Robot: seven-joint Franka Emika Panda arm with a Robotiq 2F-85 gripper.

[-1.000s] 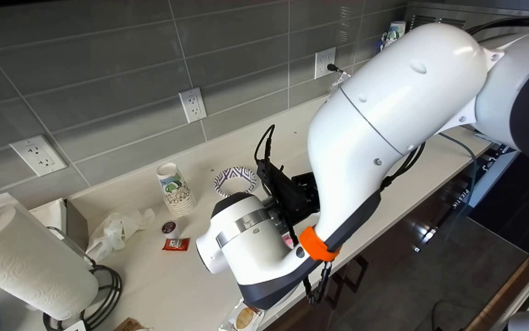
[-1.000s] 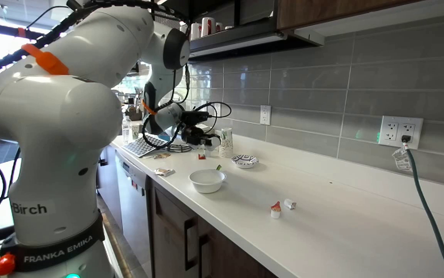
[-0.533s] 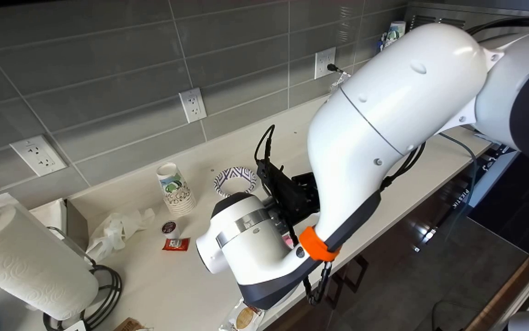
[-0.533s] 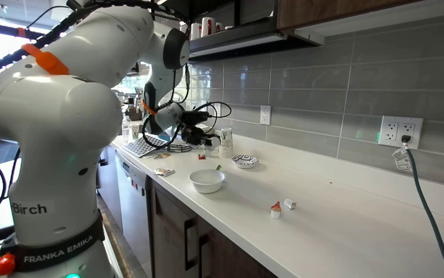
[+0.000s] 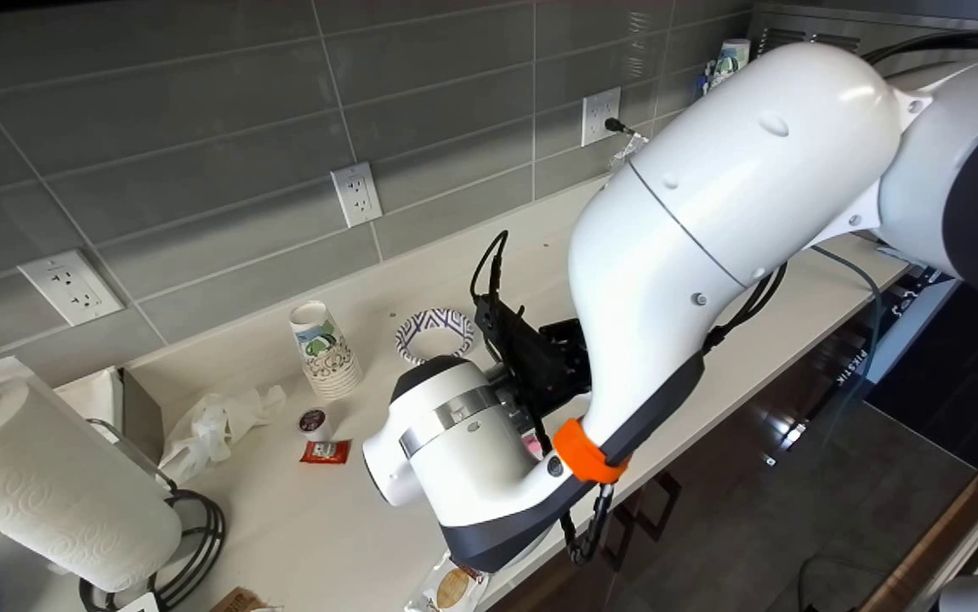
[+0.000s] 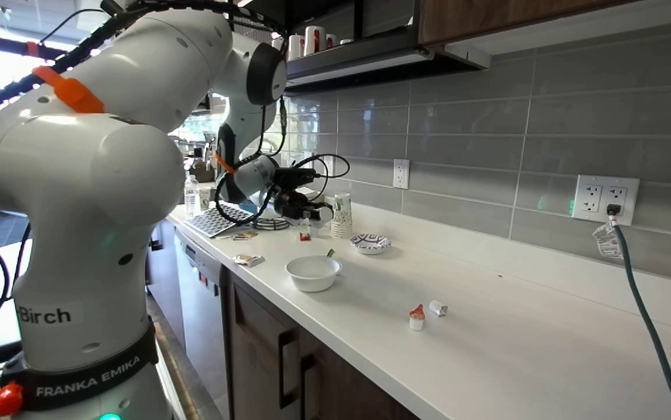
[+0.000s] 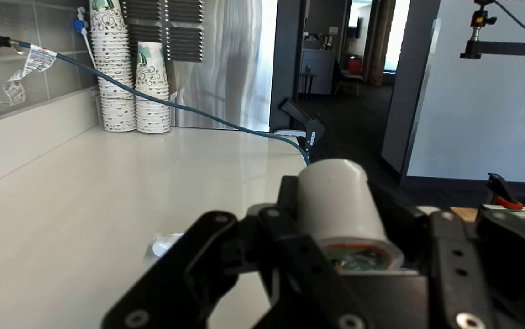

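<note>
Coffee pod [image 7: 342,205], white, clamped from both sides by the gripper [image 7: 335,194], right of centre in the wrist view. Lid end faces the camera, base tips up and away. In an exterior view the pod sits near frame centre, up off the countertop [image 6: 505,344].

Front edge [image 6: 335,346] cuts diagonally from left of centre to the bottom; tile backsplash [image 6: 458,157] bounds the upper right. Widest stretch runs to the lower right, with a small red-topped white cup [image 6: 416,321] and a crumpled wrapper [image 6: 438,308] on it. Tighter around frame centre: white bowl [image 6: 315,284] near the front edge, patterned bowl [image 6: 369,251] toward the backsplash, paper cup stack [image 6: 342,221] right beside the pod in the frame. Real gap to that stack is hard to judge from this angle. Wrist view: green cable [image 7: 189,109] crosses from upper left to centre.

Arm [image 5: 702,178]: enters upper right in an exterior view, slopes down to centre, wrist folded back under, gripper roughly level, aimed along the countertop. Wrist covers the pod there.
</note>
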